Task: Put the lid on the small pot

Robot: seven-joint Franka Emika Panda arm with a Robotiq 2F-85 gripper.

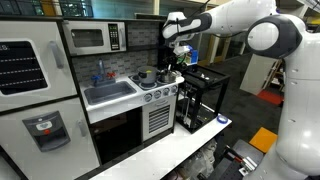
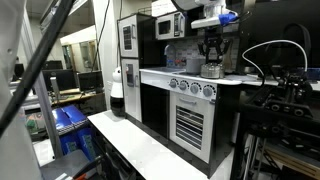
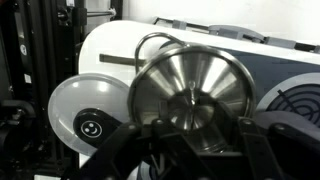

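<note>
In the wrist view a shiny steel lid (image 3: 188, 88) fills the middle, its centre knob between my gripper's (image 3: 190, 140) fingers. The gripper is partly open around that knob. A thin wire handle (image 3: 158, 40) arcs out behind the lid's rim; the small pot's body is hidden under the lid. In both exterior views the gripper (image 2: 211, 52) (image 1: 172, 55) points down over the toy stove top. In an exterior view it is just above a small metal pot (image 2: 211, 71).
A toy kitchen has a sink (image 1: 110, 92), a microwave (image 1: 92, 39) and an oven front with knobs (image 2: 192, 88). A grey pot (image 1: 148, 76) stands on the stove beside the sink. A black frame cart (image 1: 203, 95) stands next to the stove. The wrist view shows a white round burner disc (image 3: 88, 115).
</note>
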